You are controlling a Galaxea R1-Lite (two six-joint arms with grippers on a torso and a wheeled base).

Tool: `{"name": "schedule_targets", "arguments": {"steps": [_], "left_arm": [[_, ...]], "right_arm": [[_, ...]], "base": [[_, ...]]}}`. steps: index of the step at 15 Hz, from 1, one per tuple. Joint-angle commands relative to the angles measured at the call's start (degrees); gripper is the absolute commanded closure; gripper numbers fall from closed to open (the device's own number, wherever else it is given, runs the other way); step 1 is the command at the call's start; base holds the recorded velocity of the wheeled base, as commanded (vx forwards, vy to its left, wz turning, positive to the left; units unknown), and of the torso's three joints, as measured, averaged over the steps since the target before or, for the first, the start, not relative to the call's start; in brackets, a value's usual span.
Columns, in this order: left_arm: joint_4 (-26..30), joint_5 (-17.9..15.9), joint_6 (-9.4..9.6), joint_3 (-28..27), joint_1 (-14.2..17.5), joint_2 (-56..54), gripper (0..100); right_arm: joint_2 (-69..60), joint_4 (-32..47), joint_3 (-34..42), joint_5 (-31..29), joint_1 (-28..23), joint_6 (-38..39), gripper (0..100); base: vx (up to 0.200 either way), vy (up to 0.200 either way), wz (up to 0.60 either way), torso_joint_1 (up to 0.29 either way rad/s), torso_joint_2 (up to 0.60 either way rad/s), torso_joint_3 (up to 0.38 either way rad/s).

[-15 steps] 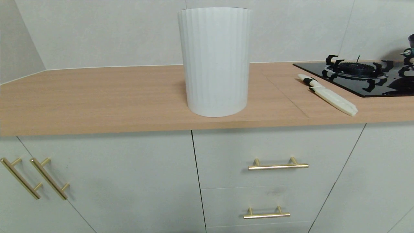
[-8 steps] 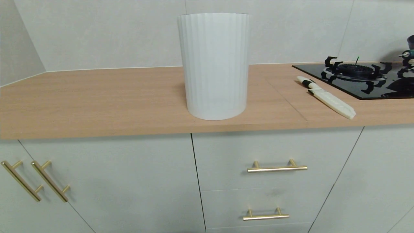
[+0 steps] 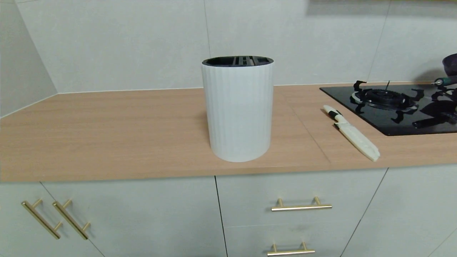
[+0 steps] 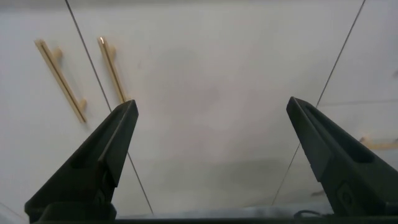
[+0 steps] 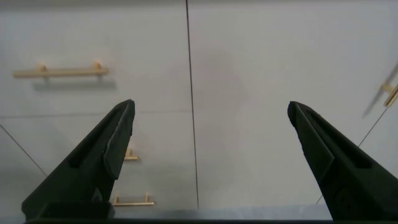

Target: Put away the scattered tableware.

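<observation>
A tall white ribbed holder (image 3: 238, 110) with a black slotted top stands near the front edge of the wooden counter (image 3: 107, 132). To its right a knife (image 3: 351, 132) with a cream blade and a black-and-white handle lies flat on the counter, close to the stove. My left gripper (image 4: 211, 112) is open, below counter height, facing the cabinet doors. My right gripper (image 5: 211, 112) is open too, facing the drawer fronts, with nothing between its fingers.
A black gas hob (image 3: 396, 105) with pan supports sits at the right of the counter, a dark pan (image 3: 450, 64) at its far edge. Below are cabinet doors with gold handles (image 3: 55, 219) and drawers (image 3: 301, 206). A tiled wall stands behind.
The head camera has risen, so the whole scene sits lower and the holder's black slotted top now shows. Nothing on the counter has moved.
</observation>
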Motion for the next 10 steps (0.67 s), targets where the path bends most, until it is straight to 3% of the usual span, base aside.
{"name": "schedule_targets", "arguments": {"steps": [1,10], "left_arm": [[0.0,0.0,0.01,0.0,0.0,0.0,0],[0.0,0.0,0.01,0.0,0.0,0.0,0]], "right_arm": [[0.1,0.0,0.0,0.0,0.0,0.0,0],[0.1,0.0,0.0,0.0,0.0,0.0,0]], "base": [[0.000,0.000,0.00,0.168,-0.48,-0.305],[0.000,0.000,0.00,0.189,-0.48,-0.294]]}}
